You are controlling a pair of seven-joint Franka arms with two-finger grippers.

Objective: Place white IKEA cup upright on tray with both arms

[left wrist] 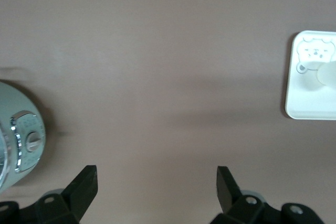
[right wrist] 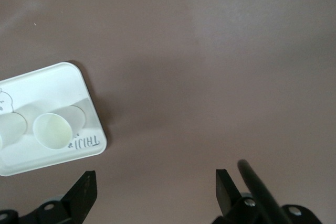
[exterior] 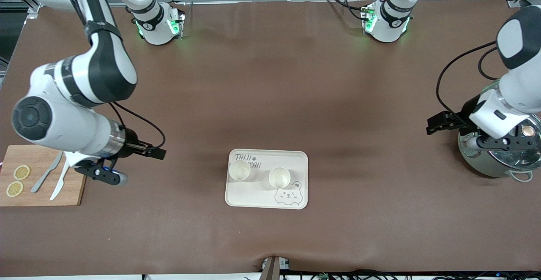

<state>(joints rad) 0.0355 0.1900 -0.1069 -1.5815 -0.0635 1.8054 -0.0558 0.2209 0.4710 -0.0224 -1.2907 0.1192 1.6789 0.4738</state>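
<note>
The cream tray with the bear drawing lies in the middle of the table, toward the front camera. Two white cups stand upright on it: one by the lettering, one by the bear face. The right wrist view shows the tray and both cups. The left wrist view shows the tray and one cup. My right gripper is open and empty beside the cutting board. My left gripper is open and empty over the pot.
A wooden cutting board with two lemon slices and two knives lies at the right arm's end. A pale green pot with a glass lid stands at the left arm's end; it shows in the left wrist view.
</note>
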